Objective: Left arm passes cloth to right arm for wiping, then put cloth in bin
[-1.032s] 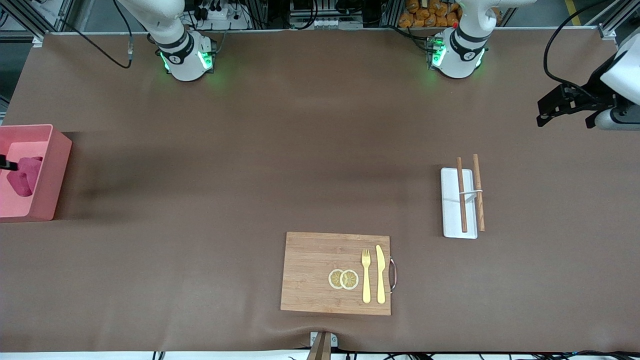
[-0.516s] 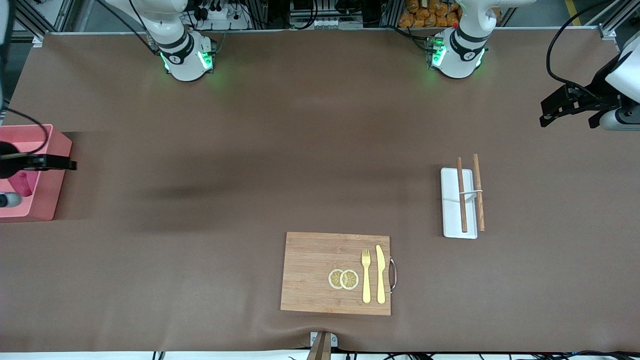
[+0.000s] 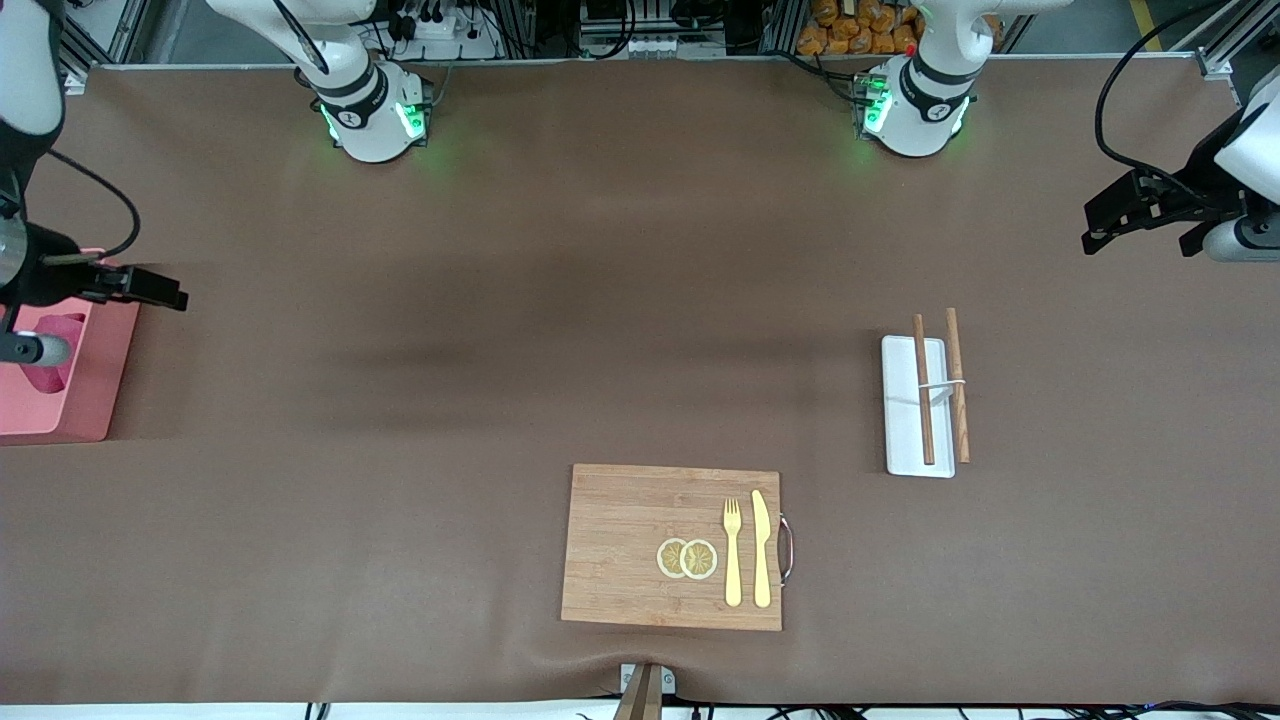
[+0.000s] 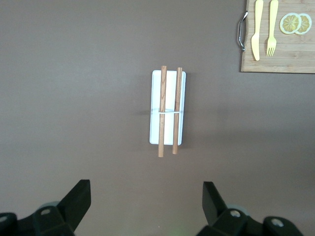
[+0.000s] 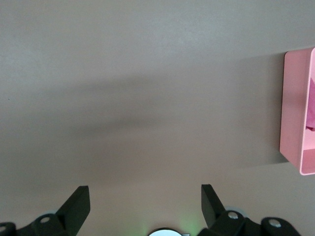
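Item: small crimson-magenta fabric cloth (image 3: pixel 50 350), lodged inside the salmon-pink rectangular plastic bin (image 3: pixel 95 385) at the right arm's end of the table (image 3: pixel 500 300); only partly seen, apparently crumpled. Judged light, limp and non-slippery; best pinched at a raised fold. Right claw (image 5: pixel 142 201): spread wide, nothing held, over bare table just beside the bin. Left claw (image 4: pixel 145 199): spread wide, nothing held, waiting well apart from the bin, over the left arm's end.
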Motion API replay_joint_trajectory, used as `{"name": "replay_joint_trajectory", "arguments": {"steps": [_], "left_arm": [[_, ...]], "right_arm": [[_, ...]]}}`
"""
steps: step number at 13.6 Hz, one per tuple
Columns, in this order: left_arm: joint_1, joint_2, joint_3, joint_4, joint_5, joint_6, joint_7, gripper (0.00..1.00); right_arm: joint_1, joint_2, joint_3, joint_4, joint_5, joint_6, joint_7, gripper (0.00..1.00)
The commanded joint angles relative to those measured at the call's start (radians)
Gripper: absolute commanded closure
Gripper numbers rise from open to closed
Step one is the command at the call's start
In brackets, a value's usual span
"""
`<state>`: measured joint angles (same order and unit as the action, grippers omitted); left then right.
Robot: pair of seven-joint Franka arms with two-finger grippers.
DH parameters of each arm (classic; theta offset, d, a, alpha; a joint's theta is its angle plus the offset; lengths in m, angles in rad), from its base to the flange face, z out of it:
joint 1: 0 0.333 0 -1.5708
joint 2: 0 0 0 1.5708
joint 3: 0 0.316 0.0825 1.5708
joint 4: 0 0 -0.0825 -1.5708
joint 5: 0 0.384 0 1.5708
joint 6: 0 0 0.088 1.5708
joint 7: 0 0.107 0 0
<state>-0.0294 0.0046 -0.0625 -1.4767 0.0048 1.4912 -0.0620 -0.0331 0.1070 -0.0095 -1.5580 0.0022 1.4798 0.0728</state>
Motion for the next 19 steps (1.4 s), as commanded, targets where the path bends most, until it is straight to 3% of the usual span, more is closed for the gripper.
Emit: {"name": "replay_joint_trajectory", "arguments": {"steps": [1, 4, 19], "left_arm": [[0.005, -0.008, -0.003, 0.001, 0.012, -0.011, 0.014, 0.00], [0.005, -0.008, -0.003, 0.001, 0.012, -0.011, 0.014, 0.00], [0.005, -0.009, -0.003, 0.006, 0.018, -0.011, 0.014, 0.00]], "right_arm": [[0.016, -0.093, -0.012, -0.089, 0.007, 0.059, 0.039, 0.00], [0.018, -0.145, -0.009, -0.142, 0.005, 0.111, 0.070, 0.00], [0.018, -0.193, -0.012, -0.148, 0.001, 0.149, 0.074, 0.00]]}}
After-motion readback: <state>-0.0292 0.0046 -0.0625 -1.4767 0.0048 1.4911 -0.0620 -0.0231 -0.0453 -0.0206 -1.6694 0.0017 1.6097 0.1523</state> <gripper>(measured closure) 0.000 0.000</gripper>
